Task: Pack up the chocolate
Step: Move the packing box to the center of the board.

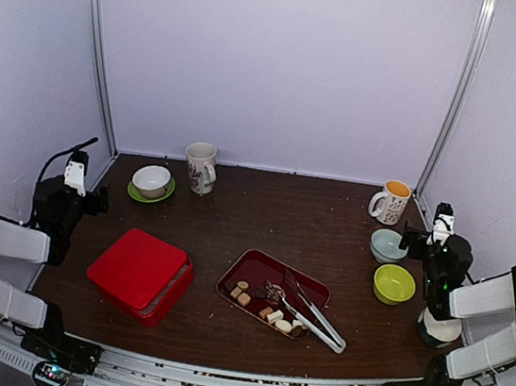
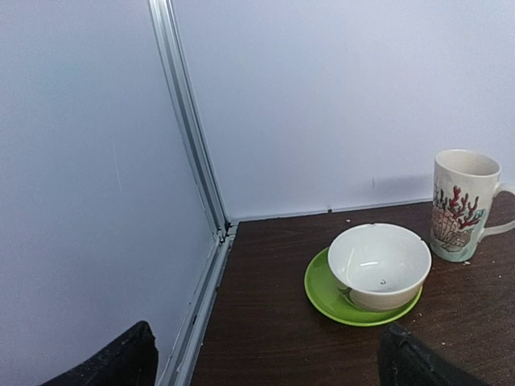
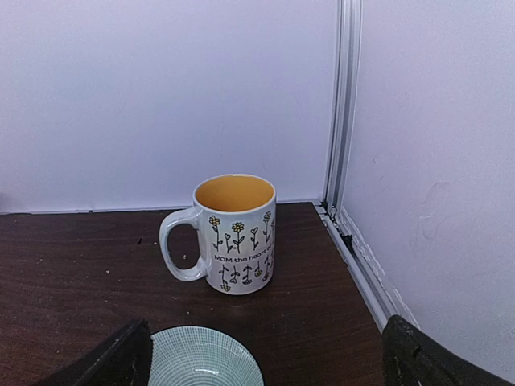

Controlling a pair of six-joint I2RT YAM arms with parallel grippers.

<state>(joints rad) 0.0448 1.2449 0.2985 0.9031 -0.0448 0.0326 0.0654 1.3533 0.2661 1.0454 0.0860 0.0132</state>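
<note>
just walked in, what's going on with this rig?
Nothing is being handled yet. The left gripper, open, sits back facing a white bowl on a green saucer; the right gripper, open, faces a flower-print mug. The small brown and cream chocolate pieces lie in the dark red tray, metal tongs resting across it. The red square box beside it has its lid on.

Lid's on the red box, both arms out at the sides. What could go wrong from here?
1. The chocolate pieces are tiny and crowd against the tongs in the tray; a pinch may scatter neighbours or snag the tongs.
2. The red box is shut; lifting its lid may shove the whole box instead.
3. The green bowl sits between the right arm and the tray; a low swing may clip it.
</note>
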